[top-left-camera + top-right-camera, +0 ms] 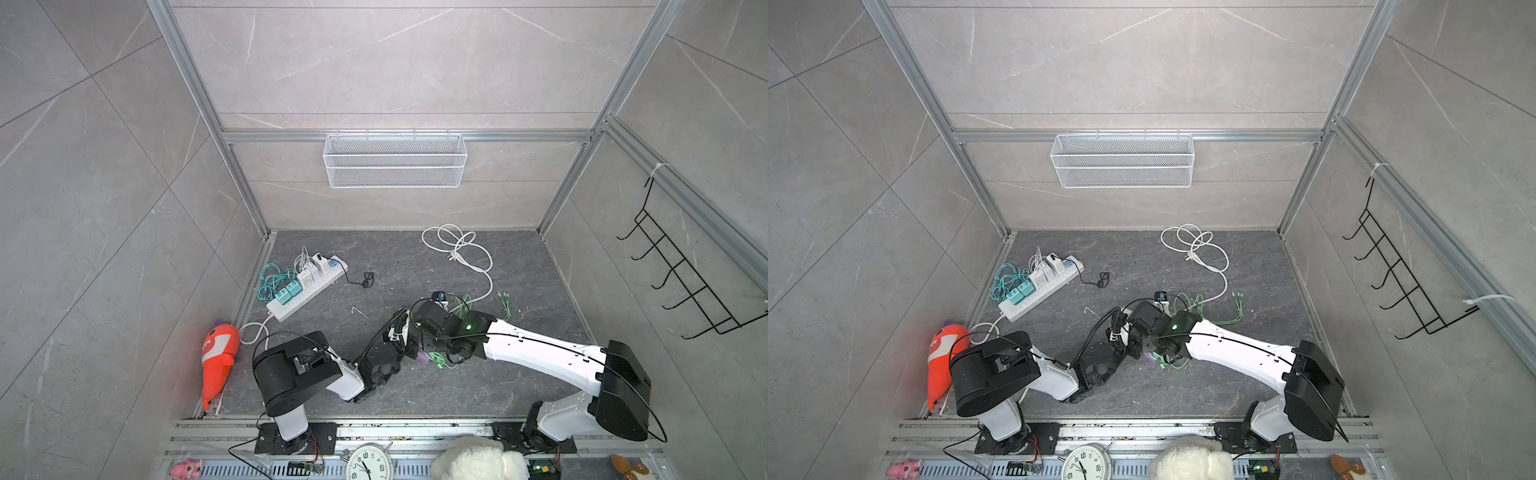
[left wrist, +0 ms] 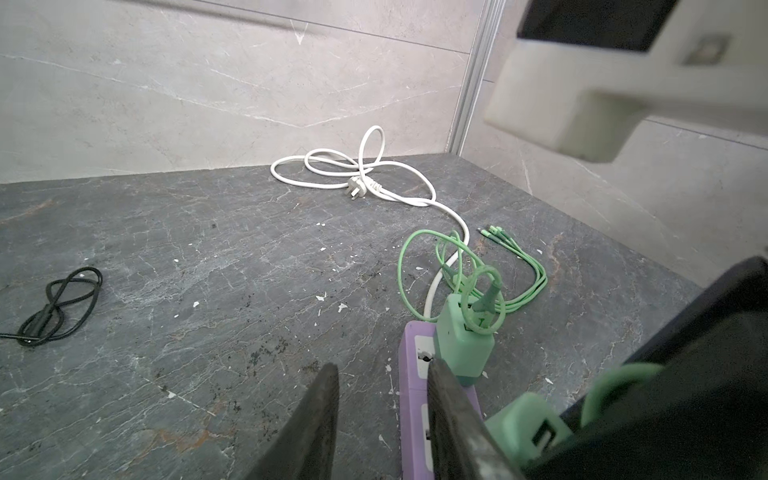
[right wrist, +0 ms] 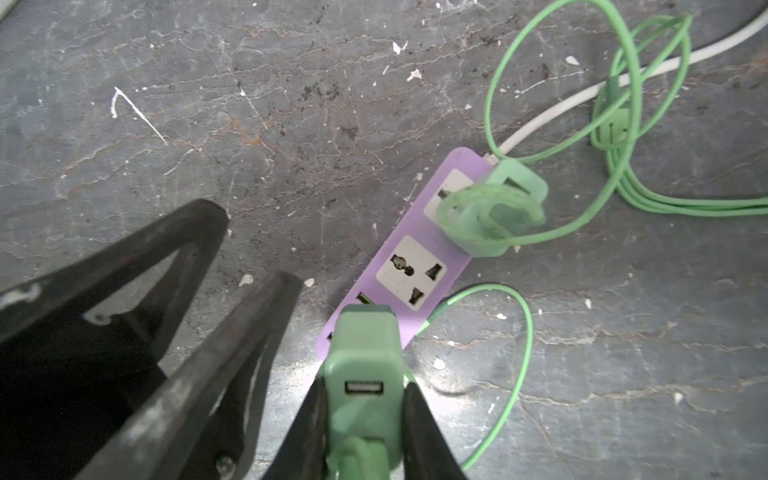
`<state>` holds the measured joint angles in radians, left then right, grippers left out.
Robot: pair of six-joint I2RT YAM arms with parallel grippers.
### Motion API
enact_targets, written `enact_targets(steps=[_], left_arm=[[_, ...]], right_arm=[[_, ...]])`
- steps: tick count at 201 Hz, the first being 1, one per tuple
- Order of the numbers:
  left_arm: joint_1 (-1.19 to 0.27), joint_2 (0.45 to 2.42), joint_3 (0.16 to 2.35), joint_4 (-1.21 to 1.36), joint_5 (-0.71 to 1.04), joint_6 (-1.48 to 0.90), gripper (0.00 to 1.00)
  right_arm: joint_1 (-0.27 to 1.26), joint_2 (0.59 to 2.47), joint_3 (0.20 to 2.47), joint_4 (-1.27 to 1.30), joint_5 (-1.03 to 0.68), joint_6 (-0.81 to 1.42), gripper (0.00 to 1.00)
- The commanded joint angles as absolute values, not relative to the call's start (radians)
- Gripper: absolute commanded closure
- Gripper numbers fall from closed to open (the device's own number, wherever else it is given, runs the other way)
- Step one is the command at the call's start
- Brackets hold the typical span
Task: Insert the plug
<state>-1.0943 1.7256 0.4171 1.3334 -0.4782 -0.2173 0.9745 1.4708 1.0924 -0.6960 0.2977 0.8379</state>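
Right wrist view: right fingers (image 3: pixel 309 428) grip the green plug (image 3: pixel 361 353), upright over the end socket of the purple power strip (image 3: pixel 409 272) on the counter (image 3: pixel 249 124) (whether it is seated is unclear); left fingers (image 2: pixel 309 419) stand apart, empty, clear of the strip.

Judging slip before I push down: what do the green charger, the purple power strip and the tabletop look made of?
Green charger: matte moulded plastic, with an even soft sheen and rounded edges; possibly rubber-coated.
Purple power strip: smooth plastic shell with white socket faces.
Tabletop: dark veined stone or stone-look laminate, semi-polished; it mirrors a bright patch beside the strip.
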Motion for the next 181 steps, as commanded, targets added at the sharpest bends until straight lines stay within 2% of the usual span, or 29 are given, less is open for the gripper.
enact_targets(steps=[1,56,97,181], left_arm=[[-1.100,1.677,0.420,1.413,-0.413,-0.319,0.62],[-1.143,1.634,0.360,1.407,-0.435,-0.347,0.63],[-1.191,1.689,0.402,1.406,-0.457,-0.322,0.64],[-1.198,1.745,0.415,1.385,-0.477,-0.322,0.65]], right_arm=[[0.959,1.464,1.097,-0.668,0.286,0.833,0.96],[0.923,1.448,1.089,-0.630,0.281,0.841,0.96],[0.916,1.438,1.109,-0.626,0.270,0.825,0.96],[0.916,1.388,1.093,-0.602,0.244,0.831,0.96]])
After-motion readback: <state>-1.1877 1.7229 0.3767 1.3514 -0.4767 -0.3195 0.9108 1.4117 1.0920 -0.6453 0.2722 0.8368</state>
